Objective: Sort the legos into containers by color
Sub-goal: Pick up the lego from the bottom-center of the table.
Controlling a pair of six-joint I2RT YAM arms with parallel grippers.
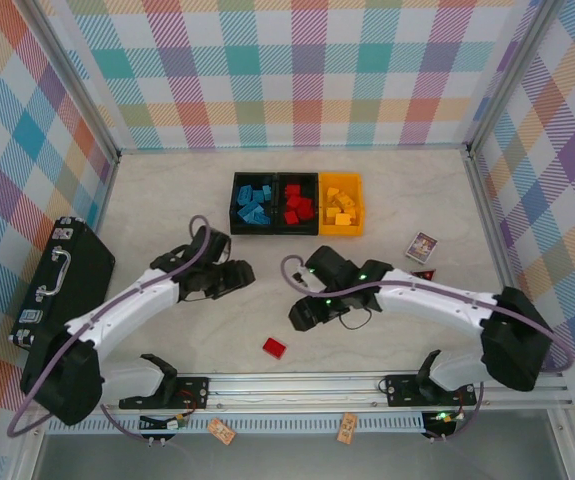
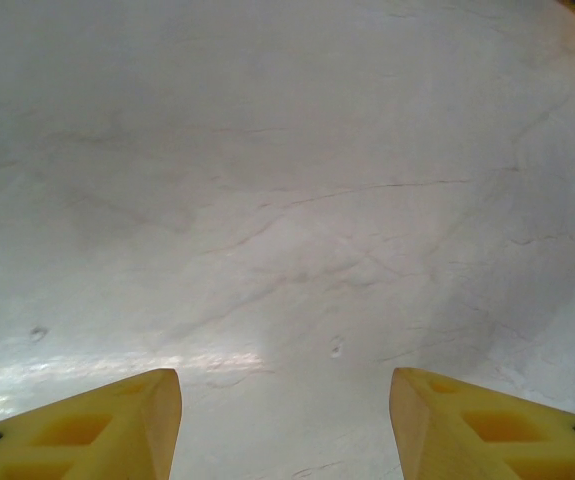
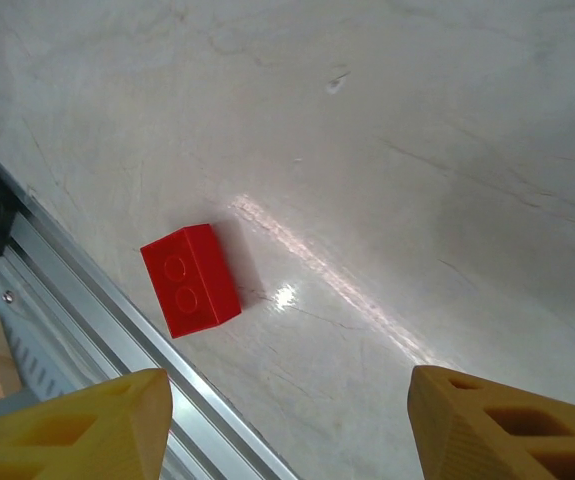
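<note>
**Both jaws held open and empty; one red brick loose ahead of the right gripper**

The right gripper [image 3: 287, 415] is seen with its yellow fingers [image 3: 77, 425] set well apart, and nothing is gripped between them. Bare table [image 3: 447, 150] is seen in the gap. A single red lego [image 3: 190, 279], two studs facing up, is found ahead of the jaws and off towards the left finger, lying flat and untouched. It is placed just beside the metal rail [image 3: 117, 330] that runs along the table's near edge.

The left gripper [image 2: 287, 410] is likewise held open, its yellow fingers [image 2: 117, 420] spread with only pale table surface between and ahead of them. Nothing is held.

From the top view, the two grippers are seen near each other at mid-table, the left gripper [image 1: 235, 278] beside the right gripper [image 1: 305, 315]. The red lego [image 1: 274, 347] lies nearer the arm bases than either jaw.

Beyond both jaws, the three joined containers are set in a row. Blue bricks are held in the left black bin [image 1: 235, 205], red ones in the middle black bin [image 1: 297, 176], and yellow-orange ones in the yellow bin [image 1: 360, 205].

A black suitcase [image 1: 67, 280] is seen well outside the left gripper.
</note>
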